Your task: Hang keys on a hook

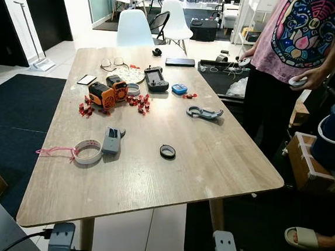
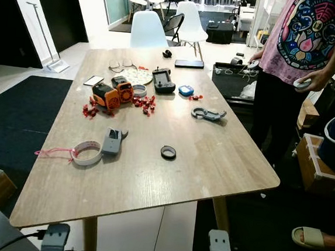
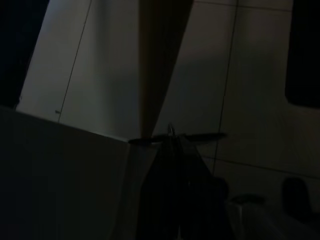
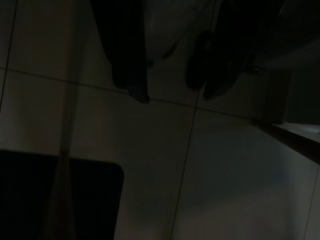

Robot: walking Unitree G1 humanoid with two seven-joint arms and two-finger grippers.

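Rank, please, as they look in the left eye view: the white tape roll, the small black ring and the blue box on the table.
1. White tape roll, clearly largest.
2. Black ring and blue box look much alike; the box lies farther from the camera, so I leave them unranked.

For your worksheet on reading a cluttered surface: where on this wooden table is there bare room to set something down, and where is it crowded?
Free: the near end of the table, in front of the tape roll and black ring; also the right side near the carabiner. Crowded: the far left, around the orange device and black controller.
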